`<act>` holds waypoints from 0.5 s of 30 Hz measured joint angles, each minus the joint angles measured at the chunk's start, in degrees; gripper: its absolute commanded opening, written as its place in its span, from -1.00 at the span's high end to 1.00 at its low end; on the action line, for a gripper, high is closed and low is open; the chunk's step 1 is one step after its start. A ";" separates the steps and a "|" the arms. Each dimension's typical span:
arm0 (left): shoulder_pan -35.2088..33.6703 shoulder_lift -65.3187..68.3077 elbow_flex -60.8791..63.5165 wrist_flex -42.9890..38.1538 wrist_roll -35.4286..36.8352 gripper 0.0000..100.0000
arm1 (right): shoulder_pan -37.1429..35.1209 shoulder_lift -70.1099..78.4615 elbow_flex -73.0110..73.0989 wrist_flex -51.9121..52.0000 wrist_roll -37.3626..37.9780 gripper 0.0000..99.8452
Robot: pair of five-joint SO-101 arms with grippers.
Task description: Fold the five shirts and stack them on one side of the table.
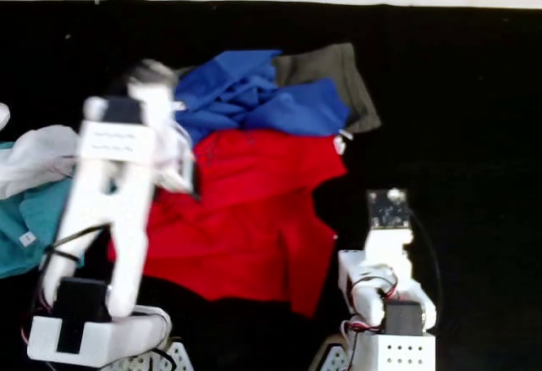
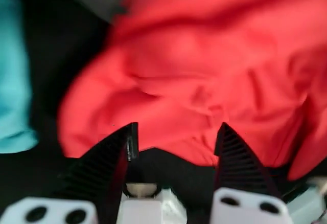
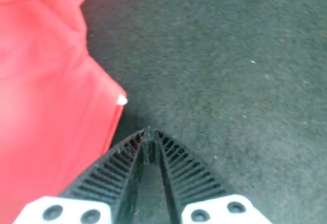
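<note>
- Nothing looks folded: a crumpled red cotton shirt (image 1: 254, 218) sprawls in the middle of the tabletop (image 1: 457, 91), with a rumpled blue shirt (image 1: 246, 100) and an olive-grey shirt (image 1: 339, 70) toward the far edge.
- Left end effector (image 2: 176, 132) spread, empty, over red fabric.
- Right end effector (image 3: 148, 132) pressed together, empty.

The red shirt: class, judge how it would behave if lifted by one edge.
Probably floppy: the red shirt lies in soft wrinkles, so it would likely drape and trail. Probably light, being thin cloth. Pulling it may also tug the blue shirt, which seems to overlap its far edge.
</note>
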 measured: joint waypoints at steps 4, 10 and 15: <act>2.90 0.00 8.79 -9.49 0.00 0.40 | -0.44 0.00 0.00 -2.99 1.85 0.49; 2.64 0.62 17.32 -22.59 0.00 0.43 | 2.73 0.00 0.00 -8.09 7.65 0.16; -1.05 8.53 16.70 -23.47 -8.00 1.00 | 8.18 0.00 0.00 -14.24 9.58 0.20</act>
